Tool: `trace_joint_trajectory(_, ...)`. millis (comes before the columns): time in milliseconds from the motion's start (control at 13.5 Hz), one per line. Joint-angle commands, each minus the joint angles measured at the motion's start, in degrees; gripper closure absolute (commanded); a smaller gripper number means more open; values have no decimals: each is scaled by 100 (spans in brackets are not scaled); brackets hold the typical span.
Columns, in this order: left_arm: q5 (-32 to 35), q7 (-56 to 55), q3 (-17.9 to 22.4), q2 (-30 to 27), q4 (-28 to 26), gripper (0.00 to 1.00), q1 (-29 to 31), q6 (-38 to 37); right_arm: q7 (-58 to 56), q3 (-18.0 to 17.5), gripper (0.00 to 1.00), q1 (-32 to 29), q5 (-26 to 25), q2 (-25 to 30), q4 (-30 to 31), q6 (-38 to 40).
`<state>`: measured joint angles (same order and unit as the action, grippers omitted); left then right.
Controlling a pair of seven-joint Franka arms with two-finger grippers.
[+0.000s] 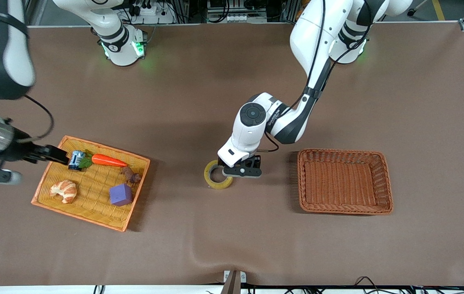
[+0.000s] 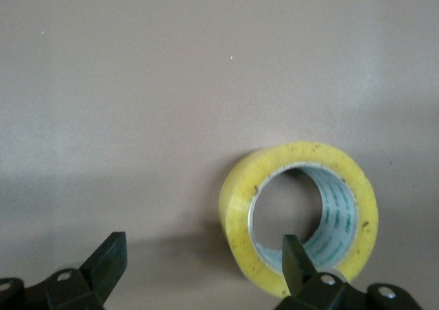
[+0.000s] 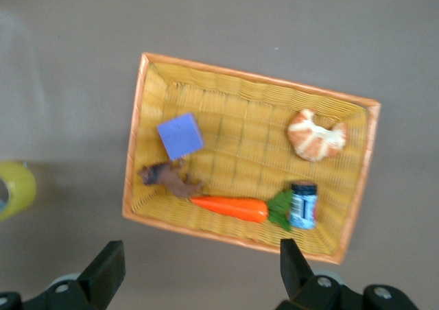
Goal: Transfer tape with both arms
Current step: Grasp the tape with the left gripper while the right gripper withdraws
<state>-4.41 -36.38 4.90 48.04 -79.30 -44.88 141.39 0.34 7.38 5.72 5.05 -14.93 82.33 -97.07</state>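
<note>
The tape [image 1: 219, 185], a yellowish ring with a grey-white core, lies flat on the brown table mid-way between the two baskets. My left gripper [image 1: 232, 173] is above it and open. In the left wrist view the tape [image 2: 236, 214] has its wall between the jaws: one fingertip [image 2: 295, 255] is over the hollow core, the other [image 2: 110, 258] outside over bare table. My right gripper [image 1: 58, 154] is open and empty, up in the air over the edge of the yellow basket [image 1: 105, 147]. The right wrist view shows this gripper [image 3: 199, 269], with the tape [image 3: 14, 186] at the picture's edge.
The yellow basket [image 3: 254, 77] holds a croissant [image 1: 64, 190], a carrot [image 1: 108, 160], a purple cube [image 1: 120, 194], a brown toy [image 1: 131, 175] and a small blue can [image 1: 76, 159]. A brown wicker basket [image 1: 340, 151] stands toward the left arm's end of the table.
</note>
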Motion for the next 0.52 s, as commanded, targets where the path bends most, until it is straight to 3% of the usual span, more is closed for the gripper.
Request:
trace_joint_trajectory(0, -33, -115, 64, 249, 213, 0, -39, 291, -595, 245, 0, 8, 155, 716, 606, 128)
trace_joint_trajectory(74, -33, -115, 64, 275, 213, 0, -39, 336, -675, 298, 0, 8, 111, 893, 730, 127)
trace_joint_trajectory(296, -42, -273, 47, 424, 318, 25, -74, 389, -755, 395, 0, -9, -309, 1202, 705, 154)
trace_joint_trajectory(444, -42, -413, 38, 556, 388, 27, -91, 572, -711, 352, 0, -53, -540, 1343, 679, 319)
